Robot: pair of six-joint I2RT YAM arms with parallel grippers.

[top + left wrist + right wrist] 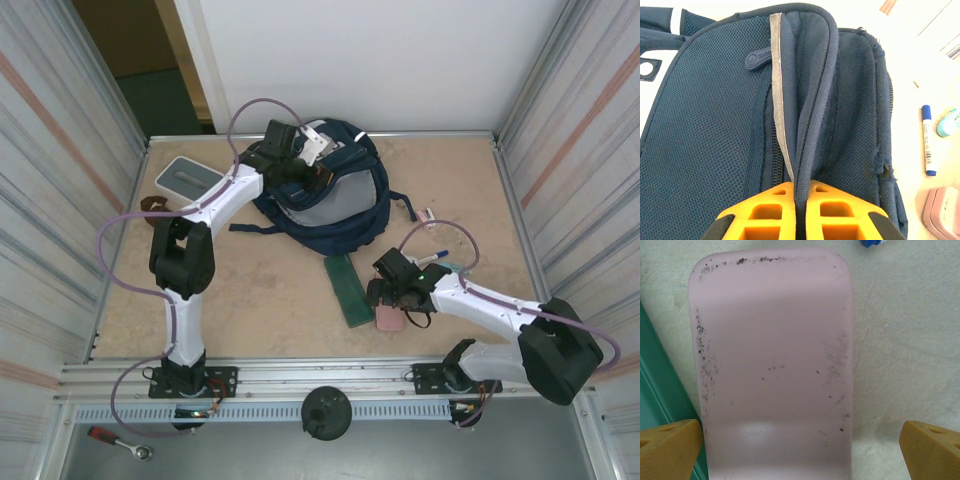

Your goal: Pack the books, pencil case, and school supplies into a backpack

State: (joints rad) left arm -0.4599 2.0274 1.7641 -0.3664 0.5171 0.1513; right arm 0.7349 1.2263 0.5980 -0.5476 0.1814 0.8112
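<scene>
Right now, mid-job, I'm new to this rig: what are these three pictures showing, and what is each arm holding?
It is a two-armed robot bolted at the near edge of a table. The overhead picture looks down from behind the arms; the other two come from a camera on each wrist, its yellow fingers showing. The left gripper is shut on the edge of the backpack. The right gripper is open, holding nothing, its fingers either side of a pink case lying on the table. Near it lie a green flat item and a blue-capped marker.
</scene>
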